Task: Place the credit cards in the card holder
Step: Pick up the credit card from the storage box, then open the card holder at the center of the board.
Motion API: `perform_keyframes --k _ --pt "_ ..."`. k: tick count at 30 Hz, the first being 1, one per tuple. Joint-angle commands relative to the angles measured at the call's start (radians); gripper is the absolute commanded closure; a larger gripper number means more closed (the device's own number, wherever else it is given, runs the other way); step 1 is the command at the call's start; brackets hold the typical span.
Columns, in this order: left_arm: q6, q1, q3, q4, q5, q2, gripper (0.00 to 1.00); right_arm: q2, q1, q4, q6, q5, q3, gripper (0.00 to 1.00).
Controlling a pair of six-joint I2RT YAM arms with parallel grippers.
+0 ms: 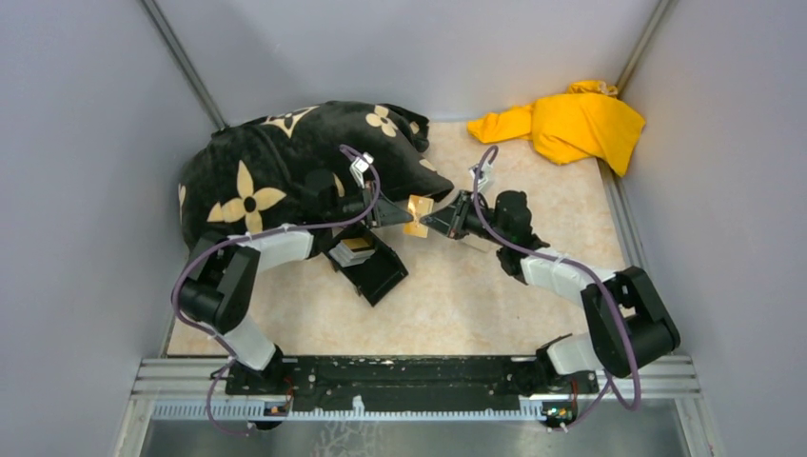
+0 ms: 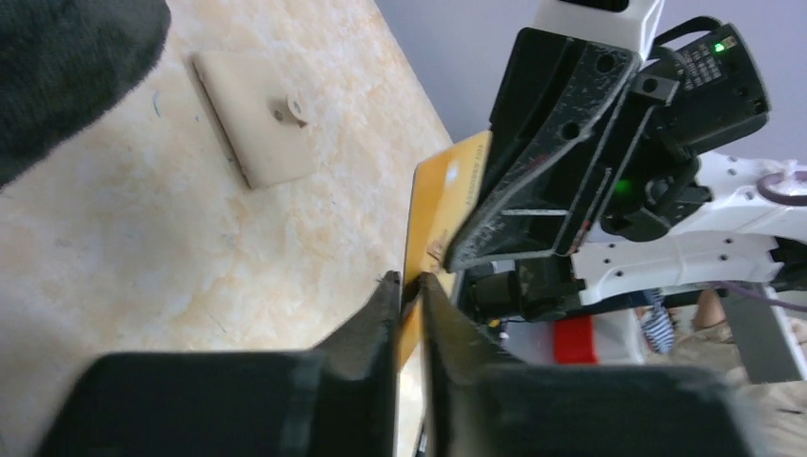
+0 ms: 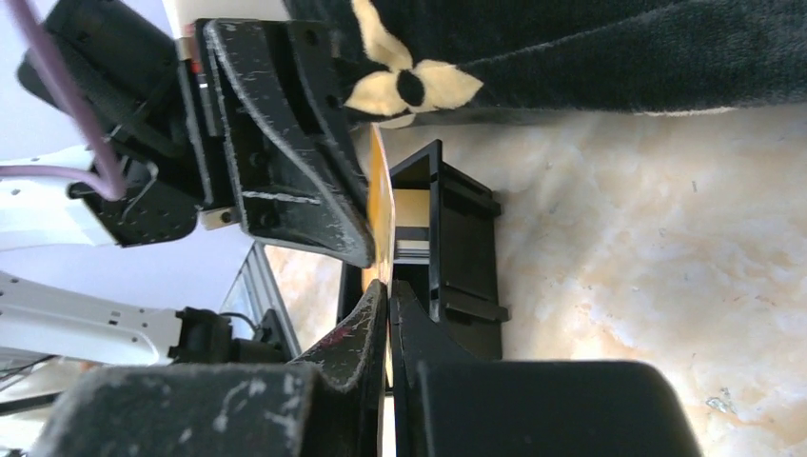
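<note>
The gold-orange card (image 1: pixel 417 215) hangs in the air between both grippers over the table's middle. My right gripper (image 3: pixel 388 290) is shut tight on the card's near edge (image 3: pixel 381 205), which shows edge-on. My left gripper (image 2: pixel 411 282) has its jaws slightly parted around the middle of the left edge of the card (image 2: pixel 440 205), which stands at an angle between them. The tan card holder (image 2: pixel 255 116) lies closed and flat on the table beyond the card, clasp tab up. The light blue card is not in sight.
An open black box (image 1: pixel 367 264) lies below the left gripper, with pale flat items inside (image 3: pixel 411 227). A black flower-patterned cushion (image 1: pixel 285 167) fills the back left. A yellow cloth (image 1: pixel 571 122) lies at the back right. Grey walls close three sides.
</note>
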Motion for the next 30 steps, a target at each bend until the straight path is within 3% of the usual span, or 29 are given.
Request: perform_keyframes --k 1,2,4,8,14,21,27,30 --pt "-0.007 -0.022 0.054 0.023 0.029 0.026 0.71 -0.013 0.008 0.130 0.033 -0.044 0.007 1.00" --pt "0.002 -0.021 0.060 0.006 0.018 0.031 0.58 -0.025 0.008 0.103 0.030 -0.034 0.012 1.00" --pt "0.040 -0.021 0.081 -0.074 -0.041 0.036 0.43 -0.057 0.008 0.025 0.007 -0.007 0.029 1.00" --pt "0.091 -0.023 0.129 -0.196 -0.152 0.054 0.33 -0.149 0.008 -0.235 -0.084 0.110 0.087 1.00" --pt "0.204 -0.077 0.233 -0.401 -0.367 0.097 0.33 -0.207 0.008 -0.637 -0.195 0.385 0.213 1.00" --pt "0.333 -0.181 0.382 -0.573 -0.587 0.195 0.35 -0.099 0.008 -0.964 -0.267 0.629 0.393 1.00" --pt "0.373 -0.207 0.447 -0.621 -0.685 0.271 0.40 0.059 0.012 -1.120 -0.300 0.753 0.537 1.00" --pt "0.397 -0.221 0.477 -0.637 -0.713 0.306 0.49 0.129 0.017 -1.182 -0.309 0.802 0.585 1.00"
